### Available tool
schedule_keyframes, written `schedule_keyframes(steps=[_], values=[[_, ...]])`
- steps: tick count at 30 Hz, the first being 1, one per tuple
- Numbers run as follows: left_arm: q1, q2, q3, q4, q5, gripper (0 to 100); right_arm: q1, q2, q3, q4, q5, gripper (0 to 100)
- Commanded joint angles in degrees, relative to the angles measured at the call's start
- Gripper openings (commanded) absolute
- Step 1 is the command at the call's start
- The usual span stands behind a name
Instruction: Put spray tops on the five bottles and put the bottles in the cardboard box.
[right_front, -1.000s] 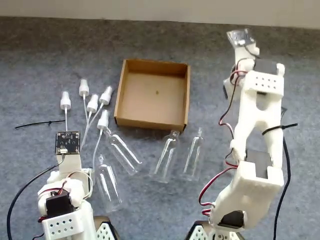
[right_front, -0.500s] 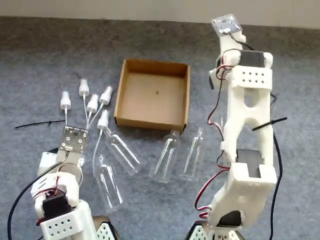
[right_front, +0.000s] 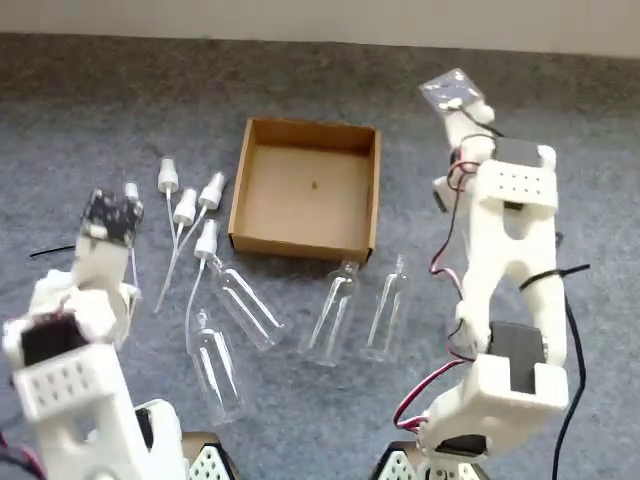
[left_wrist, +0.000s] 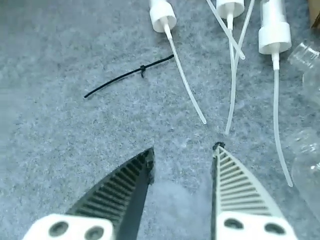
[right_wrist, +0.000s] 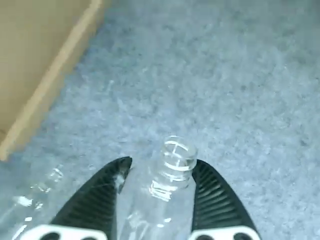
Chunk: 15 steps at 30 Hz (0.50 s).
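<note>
Jaws on your left gripper (left_wrist: 184, 148) stand spread, with nothing between them but grey carpet (left_wrist: 60, 150); jaws on your right gripper (right_wrist: 162, 161) are closed on a bottle just below its neck.

Containers, left to right in the high view: four clear bottles lie on their sides on the carpet, necks toward the box, none capped; the leftmost bottle (right_front: 215, 365) lies nearest the left arm; the second bottle (right_front: 245, 300) lies tilted beside it; the third bottle (right_front: 335, 310) and the rightmost bottle (right_front: 385, 305) lie side by side just in front of the box; the cardboard box (right_front: 240, 190) sits upright, and on its floor you see one small dark speck.

Five spray tops (right_front: 185, 207) lie loose left of the box, their tubes trailing toward the left arm; a black cable tie (right_front: 65, 248) lies left of them.

Obscured: the left arm's wrist board covers part of the leftmost spray top (right_front: 131, 190); both wrist views cut the bottle bodies off at their edges.

Jaws in detail: the left gripper hangs just short of the tube ends, touching nothing; the right gripper holds a fifth bottle just below its neck.
</note>
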Motion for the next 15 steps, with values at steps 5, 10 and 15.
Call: schedule_keyframes(steps=[5, 10, 15], values=[[3.3, 35.5, -25.9, 0.4, 2.2, 19, 4.5, 6.5, 0.2, -2.2, 4.4, 2.8], [9.8, 47.5, -38.9, 0.4, 6.1, 19, 4.2, 11.6, 0.0, -2.2, 6.9, 2.8], [15.6, 58.5, -53.2, 0.0, 11.0, 19, 4.5, 14.6, 0.0, -2.2, 6.8, 3.7]])
